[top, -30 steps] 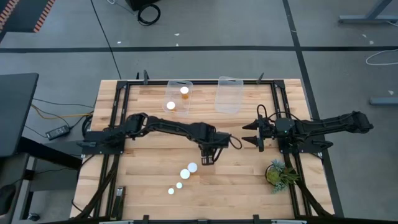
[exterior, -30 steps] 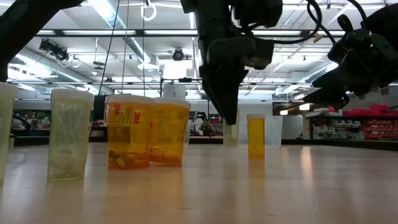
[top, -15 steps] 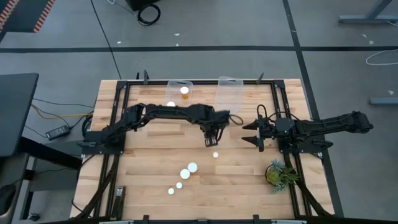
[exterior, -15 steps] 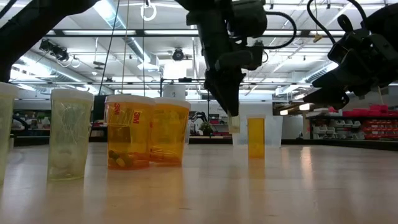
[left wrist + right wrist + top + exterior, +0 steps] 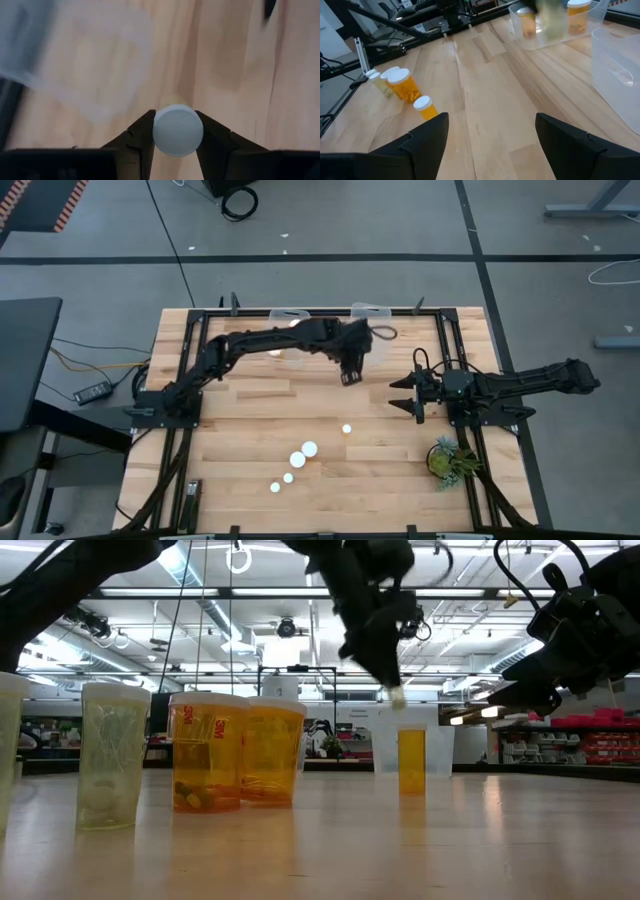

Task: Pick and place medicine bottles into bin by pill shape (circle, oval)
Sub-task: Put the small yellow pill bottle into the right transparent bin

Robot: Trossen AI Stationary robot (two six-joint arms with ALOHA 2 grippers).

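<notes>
The left gripper point(image 5: 177, 145) is closed on a small bottle point(image 5: 177, 131), its two dark fingers point(image 5: 142, 137) pressed against either side of the white cap. It hangs raised above the table point(image 5: 260, 420), at the near edge of the right bin point(image 5: 368, 311), a clear container at the far side; in the low view the bottle point(image 5: 396, 694) shows as a pale stub at the fingertips, well off the wood. Just beside that, farther to the left, the left bin point(image 5: 283, 352) holds two bottles point(image 5: 579, 10).

Nearer the front edge, a lone small bottle point(image 5: 347, 429) stands below the gripper. Farther out, four more point(image 5: 310, 448) sit in a diagonal row toward the front left.

The right gripper point(image 5: 402, 394) waits well to the right of the left one, over the table's right side, jaws spread wide and holding nothing. A small potted plant point(image 5: 447, 458) stands near it by the front right edge.
</notes>
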